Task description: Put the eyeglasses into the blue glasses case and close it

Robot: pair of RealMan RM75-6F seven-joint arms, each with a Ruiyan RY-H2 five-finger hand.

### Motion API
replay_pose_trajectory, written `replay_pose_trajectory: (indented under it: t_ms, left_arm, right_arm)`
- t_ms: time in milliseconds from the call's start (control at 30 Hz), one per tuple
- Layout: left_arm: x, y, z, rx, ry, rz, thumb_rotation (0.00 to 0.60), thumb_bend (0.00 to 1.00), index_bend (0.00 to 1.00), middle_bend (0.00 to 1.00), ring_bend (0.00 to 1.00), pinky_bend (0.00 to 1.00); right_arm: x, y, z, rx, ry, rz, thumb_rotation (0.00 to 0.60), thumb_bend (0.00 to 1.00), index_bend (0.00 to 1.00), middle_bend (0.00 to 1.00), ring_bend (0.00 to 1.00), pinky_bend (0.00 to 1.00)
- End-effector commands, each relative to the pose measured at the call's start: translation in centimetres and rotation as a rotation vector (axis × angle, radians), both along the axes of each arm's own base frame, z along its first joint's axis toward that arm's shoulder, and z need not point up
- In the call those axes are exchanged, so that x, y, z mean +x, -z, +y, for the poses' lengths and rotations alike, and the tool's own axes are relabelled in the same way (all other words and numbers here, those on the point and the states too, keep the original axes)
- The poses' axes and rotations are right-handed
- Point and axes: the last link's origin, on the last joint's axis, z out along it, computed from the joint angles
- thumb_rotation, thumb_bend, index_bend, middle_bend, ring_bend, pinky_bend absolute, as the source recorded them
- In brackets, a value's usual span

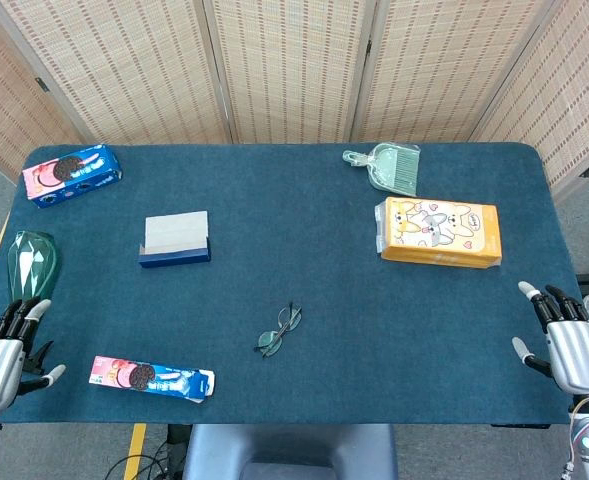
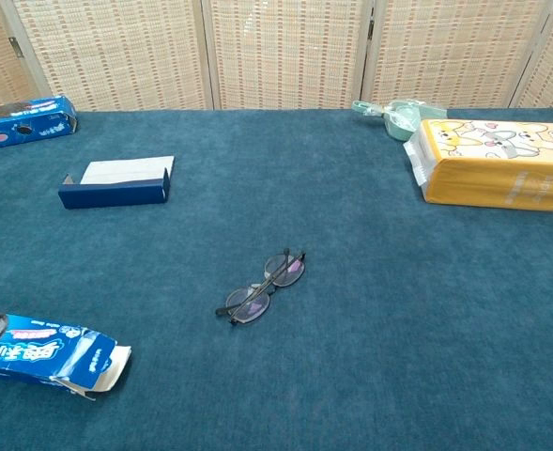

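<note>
Woven screens close off the back of the room, and in front of them a table (image 1: 304, 200) covered in dark blue cloth carries everything. Nothing of the job looks started. The eyeglasses (image 1: 278, 331) lie folded on the cloth near the front middle, touched by nothing. The blue glasses case (image 1: 175, 240) sits open, lid up, well apart from them toward the back left. So picking up, placing and closing are all left to do.

Both hands wait at the front corners. The left hand (image 1: 6, 345) has its fingers spread and holds nothing; the right hand (image 1: 566, 335) is the same, empty with fingers apart.

Bare cloth surrounds the glasses and runs clear to the case. A cookie box (image 1: 152, 379) lies along the front edge near the left hand, and a green glass (image 1: 31, 262) stands at the left edge, both worth avoiding.
</note>
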Motion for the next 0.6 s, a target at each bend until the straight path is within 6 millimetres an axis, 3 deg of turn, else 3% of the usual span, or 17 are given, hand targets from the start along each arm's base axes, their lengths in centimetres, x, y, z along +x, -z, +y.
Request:
replay_pose_trajectory:
  t_ms: [33, 433, 533, 600]
  left_arm:
    - [0.0, 0.0, 0.0, 0.004, -0.001, 0.002, 0.600, 0.17, 0.12, 0.11, 0.07, 0.26]
    - [0.5, 0.0, 1.4, 0.010, 0.063, -0.020, 0.600, 0.17, 0.16, 0.12, 0.12, 0.25]
    - [1.0, -0.1, 2.6, 0.012, 0.098, -0.035, 0.600, 0.17, 0.19, 0.26, 0.27, 0.30]
    - [1.6, 0.0, 3.8, -0.006, 0.116, -0.057, 0.600, 0.17, 0.21, 0.46, 0.43, 0.44]
  right_arm:
    - [0.0, 0.0, 0.0, -0.002, 0.000, -0.002, 0.600, 0.27, 0.12, 0.24, 0.17, 0.20]
    - [0.4, -0.3, 0.1, -0.015, -0.019, -0.008, 0.600, 0.28, 0.12, 0.26, 0.17, 0.20]
    - [0.7, -0.5, 0.1, -0.027, -0.033, -0.010, 0.600, 0.28, 0.12, 0.26, 0.17, 0.20]
    - [0.9, -0.6, -0.1, -0.031, -0.043, -0.009, 0.600, 0.29, 0.12, 0.27, 0.17, 0.20]
